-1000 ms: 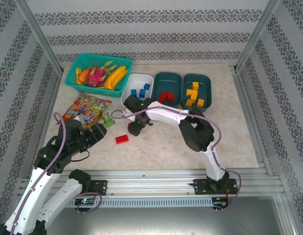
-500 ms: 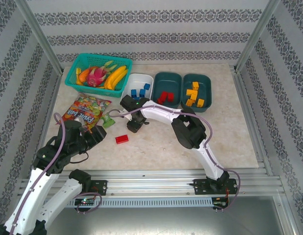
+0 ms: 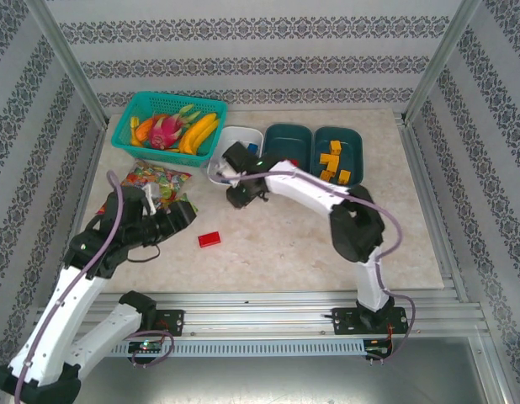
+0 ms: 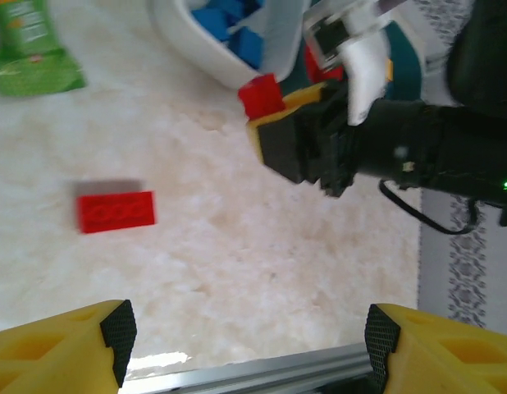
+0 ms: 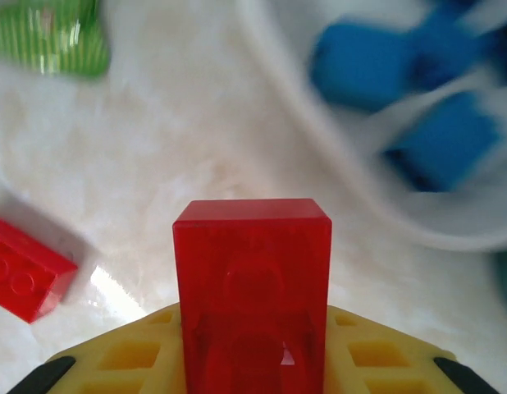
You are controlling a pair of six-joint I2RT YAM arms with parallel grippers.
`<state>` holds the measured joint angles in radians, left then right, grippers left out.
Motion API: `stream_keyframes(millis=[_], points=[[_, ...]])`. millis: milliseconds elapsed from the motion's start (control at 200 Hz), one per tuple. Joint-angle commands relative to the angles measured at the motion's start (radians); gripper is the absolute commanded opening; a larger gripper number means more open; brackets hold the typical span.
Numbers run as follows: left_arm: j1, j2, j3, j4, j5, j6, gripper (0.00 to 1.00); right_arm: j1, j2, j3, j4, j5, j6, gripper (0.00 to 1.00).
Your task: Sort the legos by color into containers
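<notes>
One red brick is clamped upright in the right pincer, just off the near rim of the white tub; the middle teal tub lies farther right and back.

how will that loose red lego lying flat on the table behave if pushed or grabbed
The loose red lego looks like hard moulded plastic, so it probably won't flex when squeezed. It lies flat on the table, so a push should slide it, not roll or tip it. Small and glossy, it is likely light and might slip from an off-centre grip.
</notes>
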<state>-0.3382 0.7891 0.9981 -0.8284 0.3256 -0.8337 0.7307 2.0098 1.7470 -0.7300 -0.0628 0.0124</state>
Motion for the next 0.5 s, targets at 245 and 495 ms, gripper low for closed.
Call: stream_keyframes(millis=[245, 495], points=[[0.010, 0.281, 0.157, 0.296, 0.105, 0.080, 0.76, -0.356, 0.063, 0.061, 0.151, -0.134, 0.428, 0.33], [0.006, 0.423, 0.213, 0.406, 0.136, 0.079, 0.76, -0.427, 0.343, 0.372, 0.058, -0.170, 0.582, 0.35]])
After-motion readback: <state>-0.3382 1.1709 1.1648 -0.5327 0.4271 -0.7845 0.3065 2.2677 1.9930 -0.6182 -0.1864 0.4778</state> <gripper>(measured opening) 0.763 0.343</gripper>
